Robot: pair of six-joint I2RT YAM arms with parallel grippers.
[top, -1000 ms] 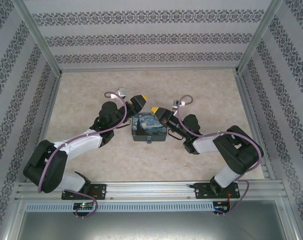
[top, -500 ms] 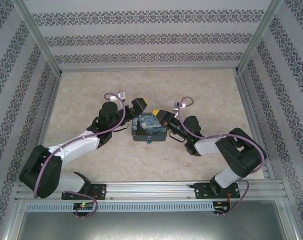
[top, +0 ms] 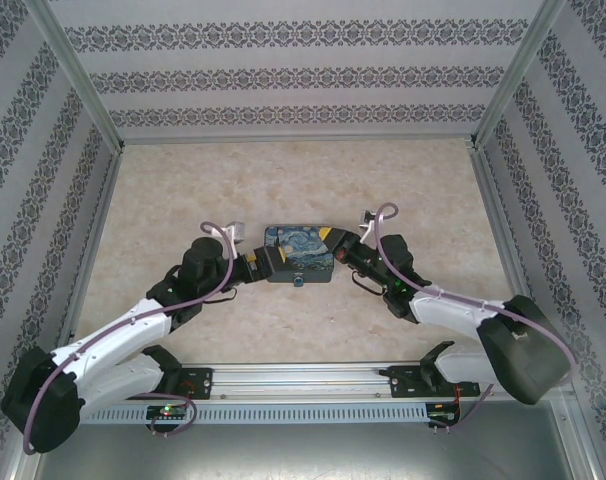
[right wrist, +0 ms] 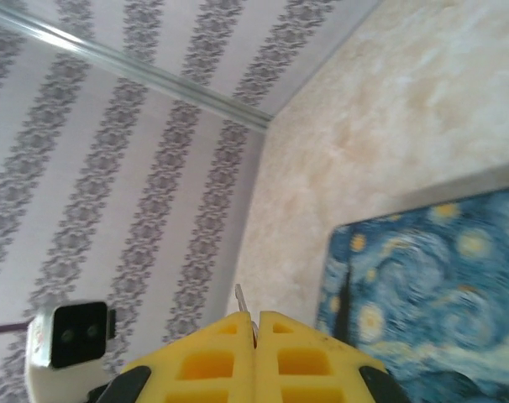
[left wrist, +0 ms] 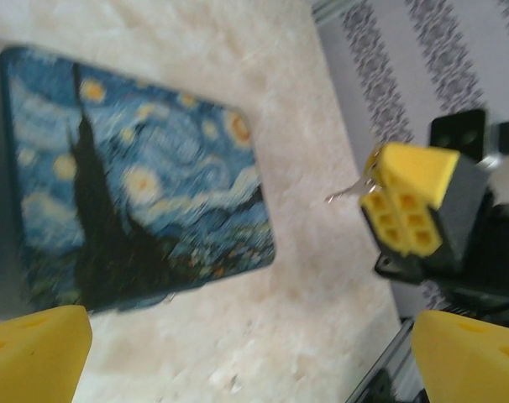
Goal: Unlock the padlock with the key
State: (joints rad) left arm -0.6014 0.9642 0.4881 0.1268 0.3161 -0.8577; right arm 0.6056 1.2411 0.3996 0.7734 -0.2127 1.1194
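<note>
The tiny blue padlock (top: 299,283) hangs at the front wall of the painted box (top: 298,254), hardly bigger than a dot. My left gripper (top: 264,263) stands open at the box's left end; its yellow fingertips (left wrist: 34,354) sit far apart with bare table between them (left wrist: 254,369). My right gripper (top: 332,240) is at the box's right back corner, shut on the key (right wrist: 243,302). The thin grey blade pokes out past the closed yellow pads (right wrist: 280,357). In the left wrist view the key (left wrist: 347,192) sticks out leftward from the right gripper (left wrist: 380,186), beyond the box lid (left wrist: 128,176).
The box stands mid-table on the beige marbled surface (top: 403,180). Patterned walls with metal posts close in the left, right and back sides. The aluminium base rail (top: 303,378) runs along the near edge.
The left arm swung from behind the box's back left corner down to its left end, and its jaws opened wider. The right arm stretched out lower, still pinching the key.
</note>
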